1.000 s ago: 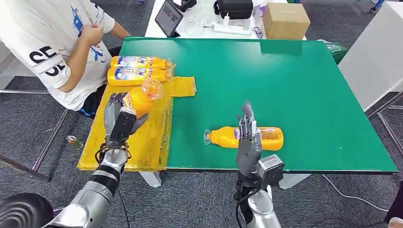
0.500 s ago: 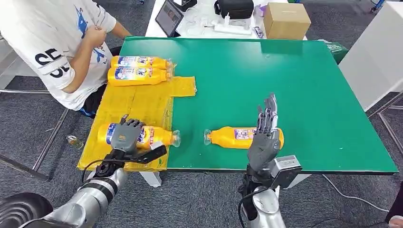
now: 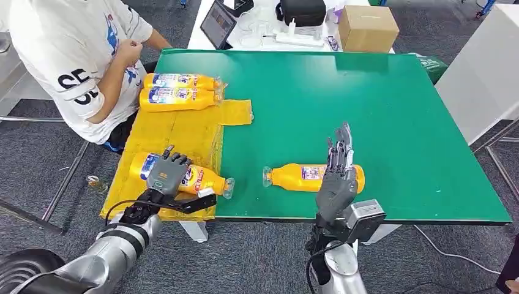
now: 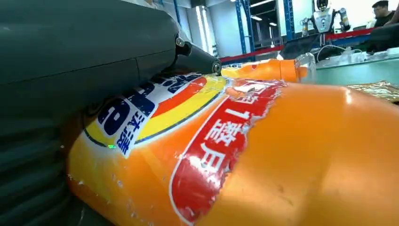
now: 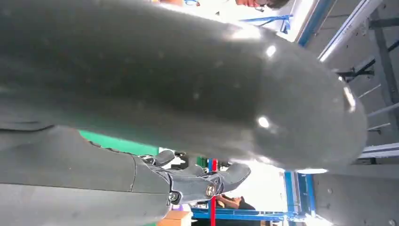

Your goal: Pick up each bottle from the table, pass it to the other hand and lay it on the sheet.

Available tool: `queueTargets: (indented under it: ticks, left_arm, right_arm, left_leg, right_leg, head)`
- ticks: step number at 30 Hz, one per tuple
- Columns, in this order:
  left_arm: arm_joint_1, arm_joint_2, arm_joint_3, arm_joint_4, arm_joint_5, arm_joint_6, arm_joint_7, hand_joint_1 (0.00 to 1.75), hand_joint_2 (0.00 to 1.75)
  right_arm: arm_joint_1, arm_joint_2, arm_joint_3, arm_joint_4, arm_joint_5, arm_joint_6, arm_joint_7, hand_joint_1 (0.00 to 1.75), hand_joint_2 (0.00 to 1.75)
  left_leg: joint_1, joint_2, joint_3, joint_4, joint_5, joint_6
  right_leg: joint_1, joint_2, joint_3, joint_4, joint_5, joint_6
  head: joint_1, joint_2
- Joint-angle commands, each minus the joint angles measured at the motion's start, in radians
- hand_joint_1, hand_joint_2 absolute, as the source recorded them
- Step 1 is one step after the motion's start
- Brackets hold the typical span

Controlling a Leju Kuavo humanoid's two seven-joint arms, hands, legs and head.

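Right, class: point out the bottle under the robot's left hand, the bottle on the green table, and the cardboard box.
bottle under the left hand (image 3: 205, 179), head view, orange shoulder.
bottle on the green table (image 3: 294, 177), head view, orange body.
cardboard box (image 3: 367, 26), head view, top face.

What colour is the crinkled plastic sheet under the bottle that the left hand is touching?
Yellow; the crinkled plastic sheet shows best in the head view.

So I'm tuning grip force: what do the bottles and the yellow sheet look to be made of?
The bottle under the left hand looks like thin glossy plastic: clear cap, opaque orange body, printed label film wrinkled and scuffed in the left wrist view. The bottle on the green table top looks the same. The yellow sheet seems to be thin shiny plastic film, creased and glinting; probably slippery.
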Motion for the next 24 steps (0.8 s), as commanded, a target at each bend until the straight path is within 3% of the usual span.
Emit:
queueTargets:
  ticks: [1,8,10,11,12,14,15,21,24]
  left_arm:
    - [-0.002,0.014,-0.034,0.085,-0.001,-0.018,-0.001,1.75,1.75]
    - [-0.002,0.014,-0.034,0.085,-0.001,-0.018,-0.001,1.75,1.75]
    - [0.004,-0.007,0.031,0.078,0.081,-0.085,-0.059,1.75,1.75]
    - [0.006,-0.015,0.048,0.077,0.104,-0.116,-0.072,0.17,1.75]
    - [0.006,-0.022,0.067,0.077,0.128,-0.147,-0.082,0.00,1.75]
    - [0.009,-0.041,0.124,0.071,0.213,-0.275,-0.129,0.00,1.75]
    - [0.011,-0.046,0.145,0.067,0.247,-0.322,-0.149,0.00,0.00]
    - [0.014,-0.050,0.225,0.063,0.406,-0.522,-0.198,0.00,0.00]
    - [0.027,-0.042,0.226,0.066,0.431,-0.544,-0.202,0.00,0.00]
  right_arm:
    - [-0.030,-0.013,-0.014,0.063,-0.004,0.003,0.001,0.00,0.00]
    - [-0.030,-0.013,-0.014,0.063,-0.004,0.003,0.001,0.00,0.00]
    - [-0.030,-0.008,-0.018,0.064,-0.001,0.003,0.001,0.00,0.00]
    - [-0.029,-0.008,-0.017,0.064,0.002,0.006,0.002,0.00,0.00]
    - [-0.029,-0.008,-0.017,0.064,0.005,0.007,0.004,0.00,0.00]
    - [-0.031,-0.003,-0.023,0.071,0.012,0.016,0.015,0.00,0.00]
    - [-0.035,-0.002,-0.024,0.079,0.015,0.023,0.020,0.00,0.00]
    - [-0.060,0.003,-0.030,0.135,0.021,0.049,0.024,0.00,0.00]
    - [-0.075,-0.004,-0.028,0.173,0.020,0.074,0.031,0.00,0.00]
  left_leg:
    - [0.000,0.004,0.006,-0.002,-0.002,0.002]
    - [0.000,0.003,0.005,-0.001,-0.001,0.001]
    - [0.000,0.003,0.006,-0.001,-0.001,0.001]
    - [0.000,0.003,0.005,-0.001,-0.001,0.001]
    - [0.000,0.003,0.007,-0.002,-0.001,0.002]
    - [0.000,0.002,0.006,-0.001,-0.001,0.001]
    - [0.001,0.003,0.010,-0.002,-0.002,0.003]
    - [0.000,-0.002,0.011,-0.003,-0.001,0.002]
    - [0.000,-0.008,0.013,-0.002,0.000,0.001]
  right_leg:
    - [0.001,0.002,0.005,-0.003,0.000,-0.003]
    - [0.001,0.002,0.005,-0.002,0.000,-0.002]
    - [0.001,0.002,0.005,-0.002,0.000,-0.003]
    - [0.001,0.002,0.005,-0.002,0.000,-0.002]
    - [0.001,0.002,0.006,-0.002,0.000,-0.003]
    - [0.001,0.000,0.006,-0.002,0.000,-0.002]
    - [0.002,0.000,0.010,-0.004,-0.001,-0.005]
    - [0.001,-0.001,0.012,-0.003,0.000,-0.003]
    - [0.000,-0.006,0.016,-0.003,-0.002,0.000]
  head:
    - [0.000,0.000]
    - [0.000,0.000]
    - [0.000,0.000]
    - [0.000,0.000]
    - [0.000,0.000]
    - [0.000,0.000]
    - [-0.001,0.000]
    - [0.000,0.000]
    - [0.000,0.000]
